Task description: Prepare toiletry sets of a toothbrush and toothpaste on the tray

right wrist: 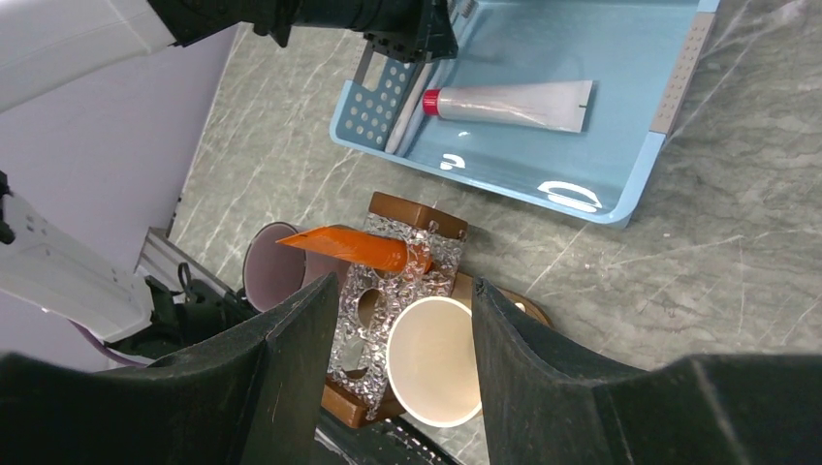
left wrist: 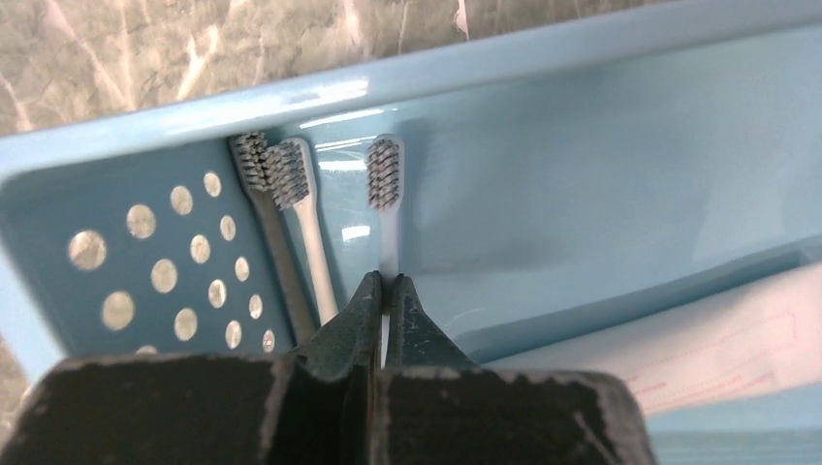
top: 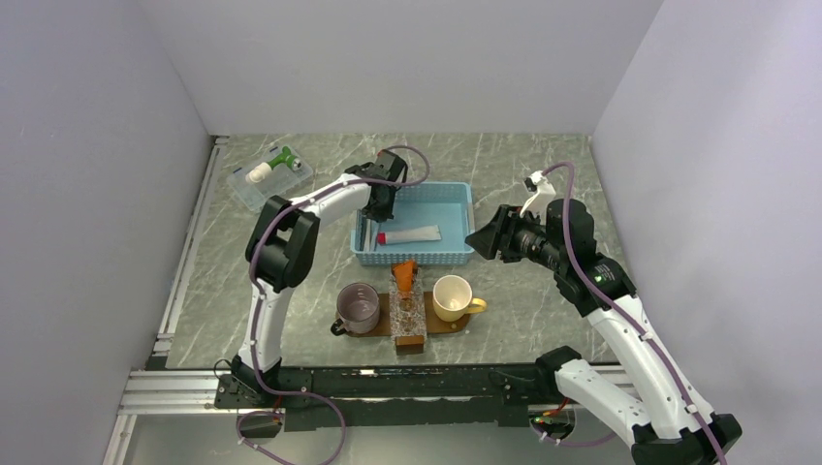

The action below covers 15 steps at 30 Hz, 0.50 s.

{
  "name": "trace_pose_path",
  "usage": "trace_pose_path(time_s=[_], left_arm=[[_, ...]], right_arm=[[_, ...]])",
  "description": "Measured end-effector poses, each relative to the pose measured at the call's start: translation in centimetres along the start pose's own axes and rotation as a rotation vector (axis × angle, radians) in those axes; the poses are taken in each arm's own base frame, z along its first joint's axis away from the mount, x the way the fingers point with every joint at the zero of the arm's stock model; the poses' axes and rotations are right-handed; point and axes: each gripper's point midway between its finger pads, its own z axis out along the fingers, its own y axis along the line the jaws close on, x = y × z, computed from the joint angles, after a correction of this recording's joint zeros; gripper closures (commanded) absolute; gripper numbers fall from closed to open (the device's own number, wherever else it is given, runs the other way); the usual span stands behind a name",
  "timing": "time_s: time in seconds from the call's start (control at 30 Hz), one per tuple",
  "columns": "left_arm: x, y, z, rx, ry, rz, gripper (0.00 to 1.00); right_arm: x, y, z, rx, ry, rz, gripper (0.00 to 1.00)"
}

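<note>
- The left gripper (left wrist: 386,283) is clamped on the toothbrush (left wrist: 387,218). Its jaws pinch the slim white handle below the bristle head.
- That toothbrush lies inside the basket (left wrist: 582,145), at its left end, with the head pointing at the far wall.
- Two other brushes (left wrist: 281,194), one grey and one white, lie just beside it on the left. A white tube (left wrist: 737,339) with a red cap lies to its right on the basket floor.
- The step in hand looks like the pick-up of a toothbrush. The grip is made, but I cannot tell whether the brush is off the floor yet.
- The right gripper (right wrist: 402,291) hovers near the right side of the basket, jaws apart and holding nothing.
- The toothpaste (right wrist: 349,247), an orange tube, is on the tray (right wrist: 407,208), propped at a tilt in a clear holder (right wrist: 373,329).
- A cream mug (right wrist: 436,358) stands right of the holder and a purple mug (top: 358,307) left of it.
- The next move probably calls for a straight lift, so the handle clears the basket wall and does not drag the neighbouring brushes.
- After that comes a carry toward the waiting right gripper, to hand the brush over.
- The thin handle may twist in the pinch, so a slow, level carry seems wise.
</note>
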Motion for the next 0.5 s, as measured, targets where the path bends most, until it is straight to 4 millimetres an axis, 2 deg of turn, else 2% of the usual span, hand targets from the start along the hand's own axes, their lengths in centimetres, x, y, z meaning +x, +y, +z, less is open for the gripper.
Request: trace_pose_path(time_s=[0.17, 0.5], left_arm=[[-1.0, 0.0, -2.1, 0.016, -0.04, 0.003, 1.0], [-4.5, 0.4, -8.4, 0.053, -0.18, 0.007, 1.0]], right_arm=[[0.1, -0.1, 0.2, 0.002, 0.006, 0.002, 0.45], [0.2, -0.3, 0.5, 0.009, 0.018, 0.009, 0.45]])
